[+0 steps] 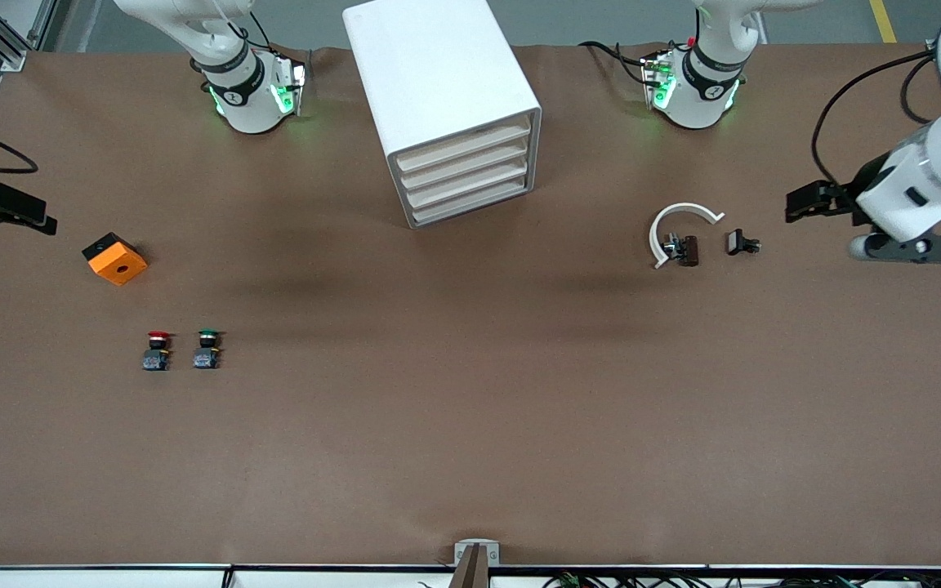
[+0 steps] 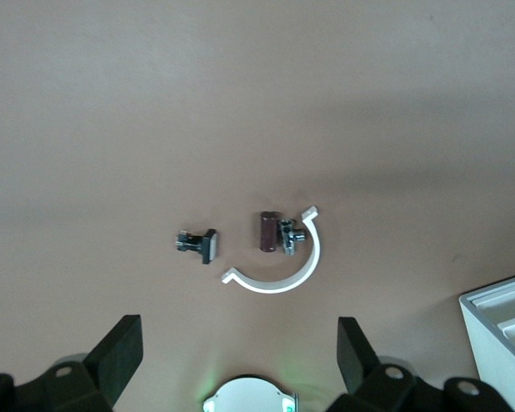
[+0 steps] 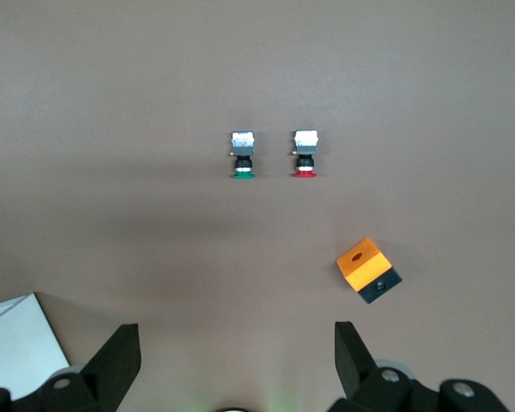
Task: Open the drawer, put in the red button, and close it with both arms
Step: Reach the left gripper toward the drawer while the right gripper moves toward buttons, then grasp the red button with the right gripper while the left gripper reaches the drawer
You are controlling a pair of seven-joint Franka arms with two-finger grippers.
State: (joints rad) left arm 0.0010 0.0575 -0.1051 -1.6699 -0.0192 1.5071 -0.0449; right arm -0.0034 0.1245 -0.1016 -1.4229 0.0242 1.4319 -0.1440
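Note:
The red button [image 1: 158, 350] stands on the brown table toward the right arm's end, beside a green-capped twin [image 1: 207, 349]. In the right wrist view the red button [image 3: 305, 154] lies well apart from my right gripper [image 3: 238, 348], which is open and empty. That right gripper [image 1: 33, 216] hovers over the table's edge at its own end, close to an orange block [image 1: 115, 258]. The white drawer cabinet [image 1: 446, 98] sits between the arm bases with all drawers [image 1: 466, 175] shut. My left gripper [image 1: 801, 204] hangs open and empty over the table at its end, as the left wrist view [image 2: 240, 343] shows.
A white C-shaped clip [image 1: 677, 226], a small brown part [image 1: 688, 250] and a black part [image 1: 742, 242] lie near the left gripper. The left wrist view shows the clip [image 2: 283, 279] and a cabinet corner [image 2: 502, 330]. The orange block [image 3: 369, 269] lies between the right gripper and the buttons.

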